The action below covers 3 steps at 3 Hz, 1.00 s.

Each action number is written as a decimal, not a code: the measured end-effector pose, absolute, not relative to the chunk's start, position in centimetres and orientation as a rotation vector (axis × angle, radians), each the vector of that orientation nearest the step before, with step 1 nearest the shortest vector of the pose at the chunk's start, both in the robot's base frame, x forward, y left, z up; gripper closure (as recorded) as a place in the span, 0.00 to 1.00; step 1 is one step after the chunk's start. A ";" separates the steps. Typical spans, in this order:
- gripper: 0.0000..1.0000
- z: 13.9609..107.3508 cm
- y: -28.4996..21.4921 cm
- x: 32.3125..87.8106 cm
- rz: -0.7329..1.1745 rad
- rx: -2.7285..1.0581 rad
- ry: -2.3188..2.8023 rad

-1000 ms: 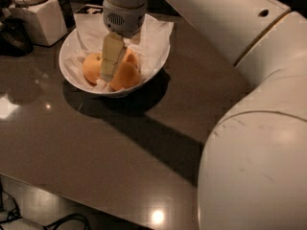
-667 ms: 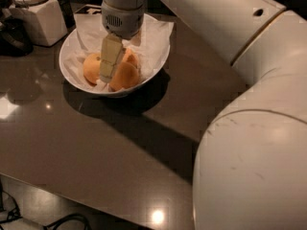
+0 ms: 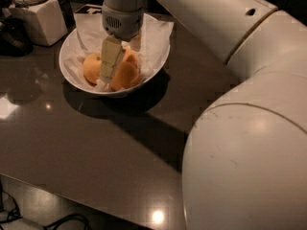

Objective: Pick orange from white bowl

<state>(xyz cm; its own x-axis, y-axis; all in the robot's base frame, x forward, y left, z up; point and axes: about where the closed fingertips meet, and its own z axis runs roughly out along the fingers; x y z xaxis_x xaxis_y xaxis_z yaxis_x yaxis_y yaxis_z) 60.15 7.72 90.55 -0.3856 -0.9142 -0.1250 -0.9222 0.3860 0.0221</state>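
Note:
The white bowl (image 3: pixel 158 63) lined with crumpled white paper stands on the dark table at the upper left. It holds deep-orange oranges (image 3: pixel 126 75), with a paler, yellower one (image 3: pixel 91 67) on the left. My gripper (image 3: pixel 119 67) reaches straight down into the bowl from above. It sits among the fruit, against the front deep-orange orange. Part of the fruit is hidden behind the gripper.
A boxy white container (image 3: pixel 41 20) stands at the far left behind the bowl, next to a dark object (image 3: pixel 12 35). My large white arm (image 3: pixel 249 128) fills the right side of the view. The table's front edge (image 3: pixel 96 202) runs along the bottom, with cables on the floor below.
The gripper stays down in the bowl at the same place. The oranges and the bowl have not visibly moved.

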 end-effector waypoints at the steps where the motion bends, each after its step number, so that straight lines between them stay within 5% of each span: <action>1: 0.14 89.9 7.4 60.2 0.156 -1.663 2.571; 3: 0.20 89.0 7.3 60.2 0.196 -1.642 2.614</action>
<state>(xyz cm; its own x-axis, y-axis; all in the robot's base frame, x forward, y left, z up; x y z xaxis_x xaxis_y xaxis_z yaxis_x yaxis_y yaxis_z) 60.21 7.26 89.05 -0.4354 -0.8937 -0.1085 -0.8999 0.4286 0.0809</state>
